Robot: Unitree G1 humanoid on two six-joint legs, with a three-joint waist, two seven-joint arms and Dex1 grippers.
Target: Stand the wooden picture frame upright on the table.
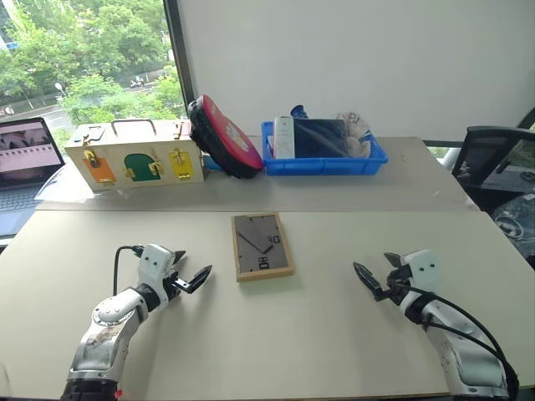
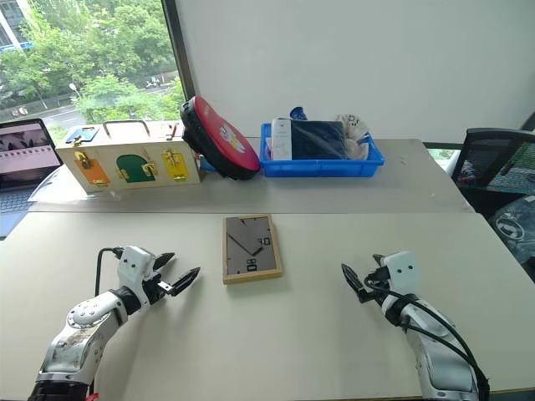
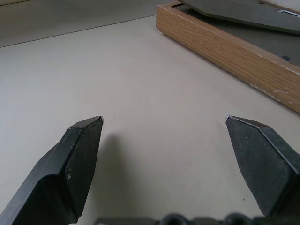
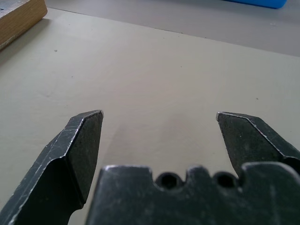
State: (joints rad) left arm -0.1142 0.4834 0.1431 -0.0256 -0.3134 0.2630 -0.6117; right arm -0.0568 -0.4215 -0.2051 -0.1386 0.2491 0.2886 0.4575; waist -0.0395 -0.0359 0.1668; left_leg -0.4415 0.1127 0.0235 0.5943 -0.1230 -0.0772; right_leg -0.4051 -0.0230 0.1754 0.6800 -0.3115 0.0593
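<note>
Pale beige and wide, the table (image 1: 334,351) is seen to run from the near edge back to a white wall and a window with green trees. One wooden picture frame (image 1: 262,246) is laid flat on it, face down, so that its dark grey back and the folded stand leg are turned upward; it is placed near the middle of the tabletop, between the two arms and a little farther from the robot than either.

Two arms are stretched forward, low over the table. The left gripper (image 1: 191,271) is pointed toward the frame's near left corner and is held just beside it, apart from it; its two black fingers are spread wide with nothing between them. The right gripper (image 1: 374,276) is angled inward toward the frame but kept well apart from it, its fingers likewise spread wide and empty.

Along the far side, one cream wooden box (image 1: 134,155) with coloured latches, one red and black round pad (image 1: 224,136) leaned against it, and one blue tray (image 1: 326,160) of items are lined up. One laptop (image 1: 25,159) is set at the far left.
</note>
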